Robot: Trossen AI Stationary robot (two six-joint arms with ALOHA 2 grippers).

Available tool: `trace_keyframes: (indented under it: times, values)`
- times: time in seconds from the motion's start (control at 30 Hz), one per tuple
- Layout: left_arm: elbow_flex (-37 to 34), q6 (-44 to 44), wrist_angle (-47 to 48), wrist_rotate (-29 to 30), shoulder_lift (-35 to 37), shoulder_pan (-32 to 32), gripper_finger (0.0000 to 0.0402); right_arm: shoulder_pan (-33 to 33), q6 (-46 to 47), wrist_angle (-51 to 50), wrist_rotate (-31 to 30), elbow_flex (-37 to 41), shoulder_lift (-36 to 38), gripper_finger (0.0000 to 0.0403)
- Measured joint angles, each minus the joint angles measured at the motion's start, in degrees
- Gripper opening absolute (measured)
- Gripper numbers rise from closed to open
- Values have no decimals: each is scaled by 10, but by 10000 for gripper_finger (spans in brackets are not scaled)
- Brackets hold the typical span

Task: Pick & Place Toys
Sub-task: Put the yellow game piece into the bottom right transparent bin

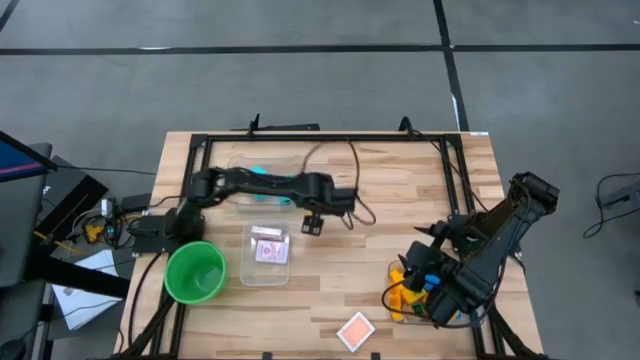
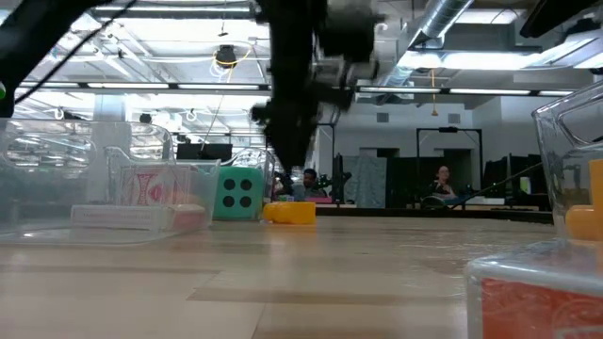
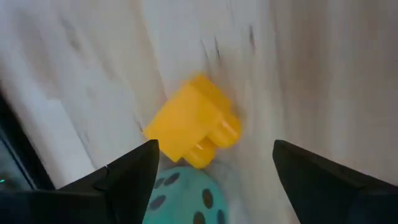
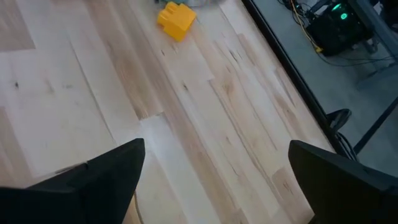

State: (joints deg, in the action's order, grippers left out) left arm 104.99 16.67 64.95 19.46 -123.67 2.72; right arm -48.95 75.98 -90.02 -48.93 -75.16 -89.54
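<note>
A yellow brick (image 3: 193, 121) lies on the wooden table, also showing in the low view (image 2: 290, 212) and far off in the right wrist view (image 4: 176, 18). A cyan die (image 3: 186, 193) with black dots sits right beside it (image 2: 237, 193). My left gripper (image 1: 312, 222) hovers over the brick, open and empty, one finger on either side of it (image 3: 214, 168). My right gripper (image 1: 428, 250) is open and empty (image 4: 214, 180) above the table's right near part, over a clear bin (image 1: 410, 295) of yellow, orange and blue bricks. A red-and-white card (image 1: 355, 330) lies flat near the front edge.
A clear bin (image 1: 265, 252) with playing cards stands mid-table, with a green cup (image 1: 195, 272) to its left. Another clear bin (image 1: 262, 175) lies under the left arm toward the far edge. A black frame (image 1: 330, 137) runs along the table's far edge.
</note>
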Motion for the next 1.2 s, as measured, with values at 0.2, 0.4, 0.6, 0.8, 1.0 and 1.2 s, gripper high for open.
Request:
trace_keyframes:
  times: [0.2,0.4,0.6,0.8,1.0,1.2]
  values:
    - [3,91,13,69,-65,-15,314,0,-11,0,1,0,0,389]
    - [3,195,-11,142,-93,-33,307,0,-15,0,0,0,0,388]
    - [3,219,-21,162,-91,-34,301,0,-15,0,0,0,0,388]
    - [2,223,-22,163,-87,-34,301,0,-16,0,0,0,0,388]
    - [3,230,-23,163,-87,-30,301,0,-16,1,2,0,0,388]
    - [3,229,-26,134,-87,-18,301,0,-15,2,2,0,0,388]
